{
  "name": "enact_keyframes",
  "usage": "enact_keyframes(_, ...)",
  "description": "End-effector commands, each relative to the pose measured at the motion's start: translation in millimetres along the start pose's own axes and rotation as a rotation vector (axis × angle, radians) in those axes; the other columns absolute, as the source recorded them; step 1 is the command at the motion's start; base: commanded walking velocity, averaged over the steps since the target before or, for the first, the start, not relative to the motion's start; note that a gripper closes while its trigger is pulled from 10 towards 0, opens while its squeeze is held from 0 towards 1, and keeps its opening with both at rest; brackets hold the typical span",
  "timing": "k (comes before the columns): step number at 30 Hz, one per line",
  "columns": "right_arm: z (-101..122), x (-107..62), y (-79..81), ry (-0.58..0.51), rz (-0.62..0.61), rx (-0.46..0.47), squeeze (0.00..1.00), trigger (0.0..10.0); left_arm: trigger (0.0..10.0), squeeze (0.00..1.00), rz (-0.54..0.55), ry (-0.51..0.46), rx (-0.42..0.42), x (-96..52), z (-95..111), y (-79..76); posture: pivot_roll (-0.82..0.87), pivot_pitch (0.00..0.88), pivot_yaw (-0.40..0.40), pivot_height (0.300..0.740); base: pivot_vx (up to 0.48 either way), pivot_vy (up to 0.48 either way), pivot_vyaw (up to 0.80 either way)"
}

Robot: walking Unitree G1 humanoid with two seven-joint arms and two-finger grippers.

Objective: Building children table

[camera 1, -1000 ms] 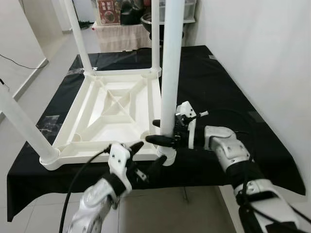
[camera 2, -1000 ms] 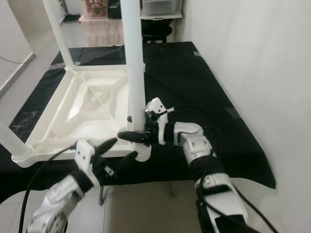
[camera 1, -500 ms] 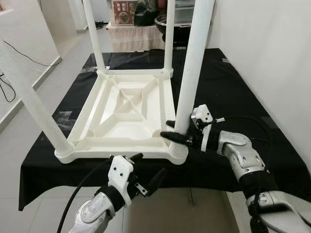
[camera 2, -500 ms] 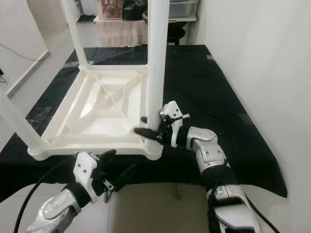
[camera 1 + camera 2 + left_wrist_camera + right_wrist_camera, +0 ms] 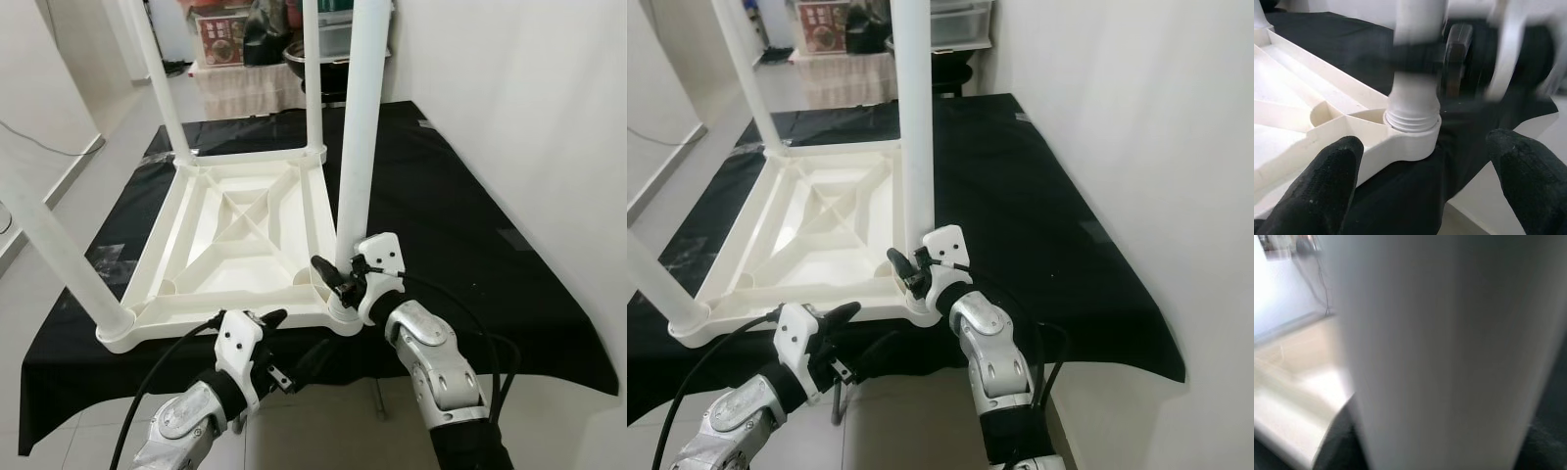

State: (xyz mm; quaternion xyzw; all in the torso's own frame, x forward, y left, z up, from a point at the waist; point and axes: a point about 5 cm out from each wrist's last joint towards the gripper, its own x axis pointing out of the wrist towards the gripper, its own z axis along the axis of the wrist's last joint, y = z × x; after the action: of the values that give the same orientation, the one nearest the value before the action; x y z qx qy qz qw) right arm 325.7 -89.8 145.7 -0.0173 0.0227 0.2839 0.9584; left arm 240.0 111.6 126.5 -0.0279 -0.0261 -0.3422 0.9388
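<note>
**Right gripper clamps near table leg**

The upturned white table (image 5: 230, 230) lies mid-frame on a black cloth (image 5: 460, 206). The right gripper (image 5: 338, 277) is clamped on the near-right leg (image 5: 358, 147), low by its socket. The left gripper (image 5: 289, 348), fingers apart, hangs lower centre, off the table's edge.

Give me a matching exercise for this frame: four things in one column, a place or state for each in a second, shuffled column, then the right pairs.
Things:
1. white tabletop
2. near-right table leg
3. right gripper
4. left gripper

Places or states:
A. open, below the table's near edge, in front of the black cloth
B. lying upside down on the cloth, ribs facing up
C. at the base of a leg, by its corner socket
D. standing upright in the near-right corner

Pairs: 1-B, 2-D, 3-C, 4-A
</note>
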Motion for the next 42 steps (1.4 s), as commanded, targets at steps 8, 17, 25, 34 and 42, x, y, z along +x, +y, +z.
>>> enact_keyframes(8, 28, 2.7, 6.1, -0.047, 0.392, -0.046, 0.00, 10.0, 10.0, 0.00, 0.021, 0.007, -0.028, 1.4, -3, 1.8, 0.01, 0.087, 0.034, 0.740, 0.000, 0.000, 0.00)
enact_keyframes(17, 58, 9.9, -24.0, -0.008, 0.723, -0.162, 0.00, 10.0, 10.0, 0.00, 0.026, -0.002, -0.021, 4.7, -3, 1.2, 0.02, 0.085, 0.025, 0.740, 0.000, 0.000, 0.00)
enact_keyframes(25, 60, 13.6, -28.2, -0.045, 0.718, -0.092, 0.00, 0.0, 10.0, 0.00, 0.030, -0.002, -0.019, 3.7, -2, 0.3, 0.02, 0.098, 0.032, 0.740, 0.000, 0.000, 0.00)
enact_keyframes(34, 49, 5.1, -36.8, -0.060, 0.611, -0.098, 0.00, 0.0, 10.0, 0.00, 0.030, -0.003, -0.021, 1.9, -1, 0.2, 0.01, 0.115, 0.040, 0.740, 0.000, 0.000, 0.00)
enact_keyframes(42, -9, -13.7, 14.6, 0.029, -0.056, -0.124, 0.00, 0.0, 10.0, 0.00, 0.030, -0.001, -0.009, -0.7, 1, 5.7, -0.03, 0.136, 0.073, 0.740, 0.000, 0.000, 0.00)
